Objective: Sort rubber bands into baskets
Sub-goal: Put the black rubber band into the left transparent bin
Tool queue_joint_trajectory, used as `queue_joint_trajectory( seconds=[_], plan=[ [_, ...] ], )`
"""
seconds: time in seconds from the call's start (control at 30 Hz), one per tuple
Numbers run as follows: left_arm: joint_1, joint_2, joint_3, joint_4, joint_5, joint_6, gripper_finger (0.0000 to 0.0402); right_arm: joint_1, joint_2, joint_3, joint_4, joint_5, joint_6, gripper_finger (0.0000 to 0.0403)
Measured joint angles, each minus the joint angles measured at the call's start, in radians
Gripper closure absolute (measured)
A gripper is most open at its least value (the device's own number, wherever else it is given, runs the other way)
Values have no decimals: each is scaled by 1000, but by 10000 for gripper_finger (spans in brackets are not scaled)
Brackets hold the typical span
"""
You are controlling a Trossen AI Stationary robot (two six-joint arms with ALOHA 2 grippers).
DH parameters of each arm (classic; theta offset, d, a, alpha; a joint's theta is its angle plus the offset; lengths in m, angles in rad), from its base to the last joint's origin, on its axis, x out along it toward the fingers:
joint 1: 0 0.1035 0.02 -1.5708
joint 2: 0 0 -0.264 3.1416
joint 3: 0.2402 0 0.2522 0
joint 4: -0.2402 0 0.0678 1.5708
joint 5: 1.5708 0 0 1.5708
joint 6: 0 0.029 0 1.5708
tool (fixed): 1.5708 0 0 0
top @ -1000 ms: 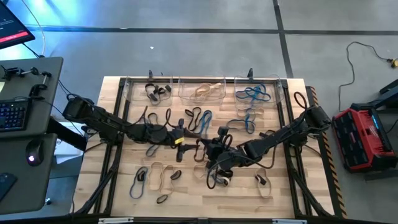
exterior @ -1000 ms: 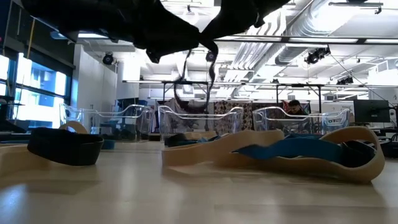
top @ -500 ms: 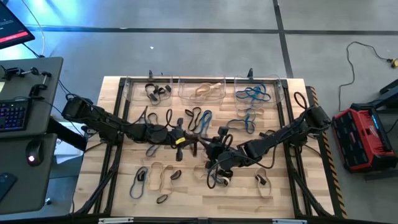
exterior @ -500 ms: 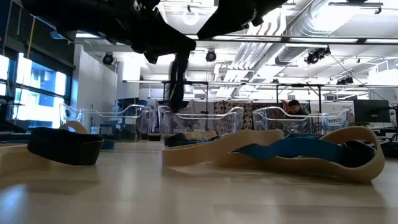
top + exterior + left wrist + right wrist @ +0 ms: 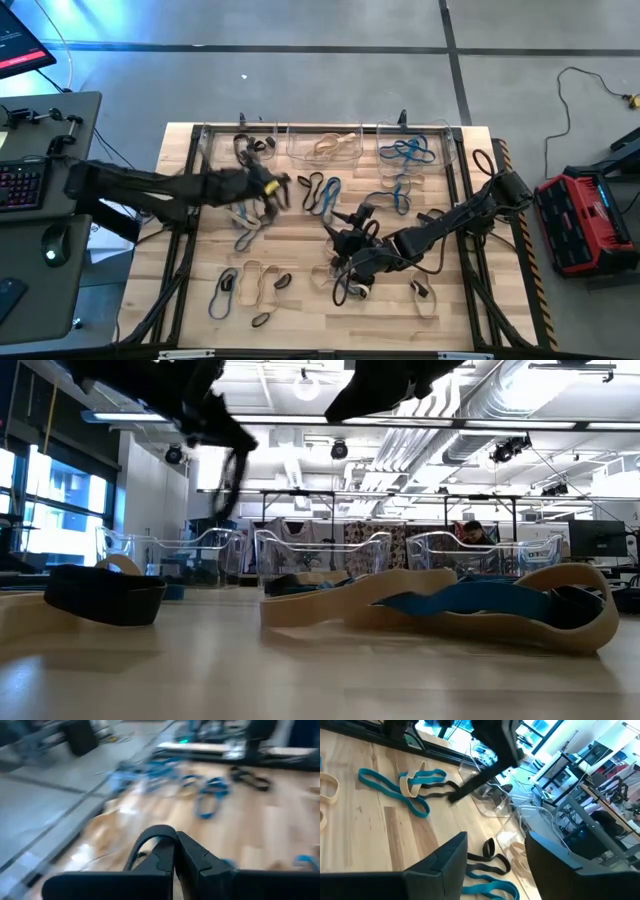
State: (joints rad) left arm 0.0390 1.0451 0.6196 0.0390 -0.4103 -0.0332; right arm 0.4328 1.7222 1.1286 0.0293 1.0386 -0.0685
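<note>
The left pincer (image 5: 268,185) is clamped on a black rubber band (image 5: 145,840), lifted near the left basket (image 5: 243,146), probably because black bands go there. The right pincer (image 5: 345,240) stands apart, empty, over the counter (image 5: 300,310) centre. Motion blur hides how the band hangs; many bands are left loose.
</note>
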Motion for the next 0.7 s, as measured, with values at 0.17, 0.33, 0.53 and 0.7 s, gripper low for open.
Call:
queue_joint_trajectory(
  seconds=[0.17, 0.33, 0.53, 0.7],
  plan=[
    [179, -125, 45, -256, 8, 11, 401, -1, 0, 1, -6, 0, 0, 215],
    [369, -139, 158, -445, 10, 76, 401, -1, 0, 1, -14, 0, 4, 215],
    [595, -66, 292, -580, 34, 149, 401, -1, 0, 2, -56, -1, 53, 215],
    [743, 45, 357, -639, 95, 209, 401, -1, 0, 2, -101, -1, 97, 215]
  ],
)
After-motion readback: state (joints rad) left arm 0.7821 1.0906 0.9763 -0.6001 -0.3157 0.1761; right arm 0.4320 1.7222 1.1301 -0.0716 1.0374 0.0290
